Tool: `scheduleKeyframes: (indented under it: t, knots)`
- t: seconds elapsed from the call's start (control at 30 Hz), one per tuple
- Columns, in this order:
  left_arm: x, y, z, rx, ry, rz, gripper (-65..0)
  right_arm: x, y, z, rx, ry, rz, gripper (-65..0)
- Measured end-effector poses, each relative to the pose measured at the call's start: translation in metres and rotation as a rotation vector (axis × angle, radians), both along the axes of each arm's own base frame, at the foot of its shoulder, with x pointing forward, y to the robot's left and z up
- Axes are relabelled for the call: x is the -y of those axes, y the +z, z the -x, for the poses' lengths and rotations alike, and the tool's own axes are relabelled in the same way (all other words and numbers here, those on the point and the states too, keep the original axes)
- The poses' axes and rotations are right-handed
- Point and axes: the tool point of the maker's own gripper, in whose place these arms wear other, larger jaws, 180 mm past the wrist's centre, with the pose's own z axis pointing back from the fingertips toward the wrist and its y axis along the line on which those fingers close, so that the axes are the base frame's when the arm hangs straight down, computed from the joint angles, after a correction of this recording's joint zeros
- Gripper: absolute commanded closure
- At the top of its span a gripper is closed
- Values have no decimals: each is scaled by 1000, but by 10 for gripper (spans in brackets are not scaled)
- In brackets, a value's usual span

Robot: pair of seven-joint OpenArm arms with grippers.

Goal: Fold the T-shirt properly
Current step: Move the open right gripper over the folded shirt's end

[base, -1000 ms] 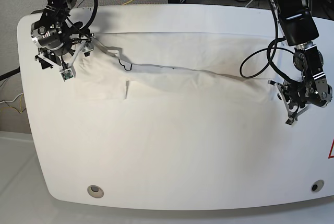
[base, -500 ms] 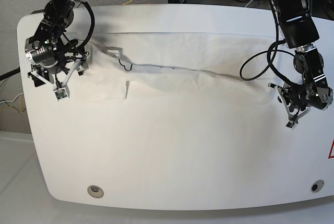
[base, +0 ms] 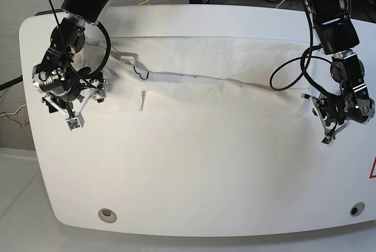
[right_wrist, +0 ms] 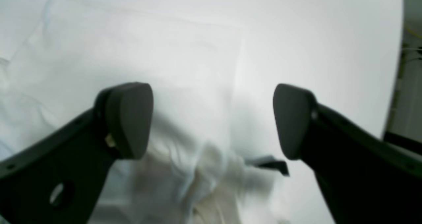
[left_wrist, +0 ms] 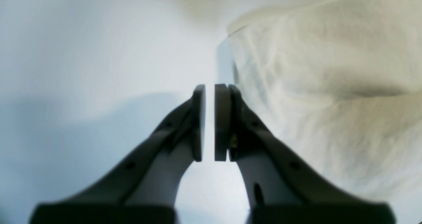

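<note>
Base view shows the T-shirt [base: 205, 81] spread across the table [base: 194, 187]; wrist views add detail — left gripper [left_wrist: 209, 125] pressed together, empty; right gripper [right_wrist: 212, 118] spread wide.

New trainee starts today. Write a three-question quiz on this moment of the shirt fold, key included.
1. True or false: the left gripper is clamped on the T-shirt.
2. Which gripper has its jaws wide apart? A) left B) right C) both
3. Fill in: in the left wrist view, the shirt's edge lies just beside the shut gripper, which hangs over the bare ____.

Key: 1. False; it is shut on nothing, the cloth lies beside it. 2. B. 3. table.
</note>
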Motion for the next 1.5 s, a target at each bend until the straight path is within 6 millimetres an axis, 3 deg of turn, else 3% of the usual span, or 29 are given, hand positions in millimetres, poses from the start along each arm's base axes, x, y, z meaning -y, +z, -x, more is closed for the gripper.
scheduleKeyframes:
  t: [0.2,0.5,0.83,1.5]
  knots:
    - [0,0,0,0,0,-1,-31,5,-4,-17,47,-47,-76,-537]
    - [-1,0,0,-1,-1,-3,-31,14,-26,-23,56,-115,-177,-537]
    - [-1,0,0,-1,-2,-3,-31,2,-54,-24,57,-125,-264,-537]
    - [1,0,0,-1,-4,-2,-31,-11,-58,-26,102,-127,-317,-529]
